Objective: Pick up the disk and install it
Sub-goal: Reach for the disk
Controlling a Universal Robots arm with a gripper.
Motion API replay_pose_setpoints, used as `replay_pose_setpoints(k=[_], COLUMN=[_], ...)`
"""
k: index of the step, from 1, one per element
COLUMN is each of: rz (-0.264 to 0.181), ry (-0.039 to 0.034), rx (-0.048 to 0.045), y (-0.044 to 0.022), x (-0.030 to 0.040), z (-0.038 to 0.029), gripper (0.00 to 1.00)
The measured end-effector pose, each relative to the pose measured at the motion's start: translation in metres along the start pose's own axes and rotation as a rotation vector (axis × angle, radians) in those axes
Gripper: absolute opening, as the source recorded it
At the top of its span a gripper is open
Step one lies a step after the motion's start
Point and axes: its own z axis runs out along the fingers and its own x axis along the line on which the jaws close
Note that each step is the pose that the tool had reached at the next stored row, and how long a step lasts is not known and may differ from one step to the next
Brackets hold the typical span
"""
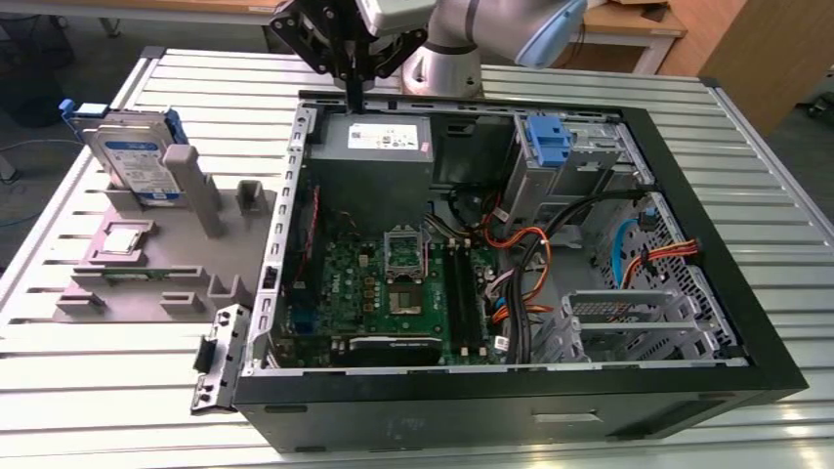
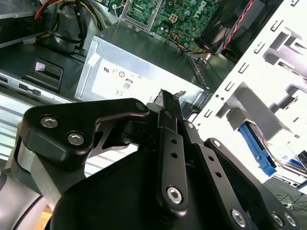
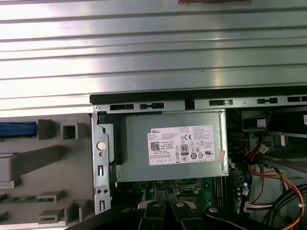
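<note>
Bright, even light falls from overhead. The ribbed metal table (image 3: 158, 52) throws white glare in bands across its slats — strongest in the first wrist view. The open computer case (image 1: 456, 410) holds deep shadow inside its walls, and the black gripper (image 2: 165, 98) shows only faint sheen.

Silver disk (image 1: 131, 147), label seemingly white-and-blue, rails blue; green motherboard (image 1: 378, 283); black end effector (image 1: 352, 103); striped metallic-grey table (image 1: 763, 156).
</note>
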Motion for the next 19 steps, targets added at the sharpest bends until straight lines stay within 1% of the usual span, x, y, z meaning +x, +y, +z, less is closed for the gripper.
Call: replay_pose_setpoints(k=[9, 19], rz=[0.000, 0.000], ry=[0.0001, 0.0000], rx=[0.0001, 0.0000], y=[0.0000, 0.0002], x=[0.0018, 0.0107], z=[0.0000, -0.0001], gripper=[0.10, 0.10])
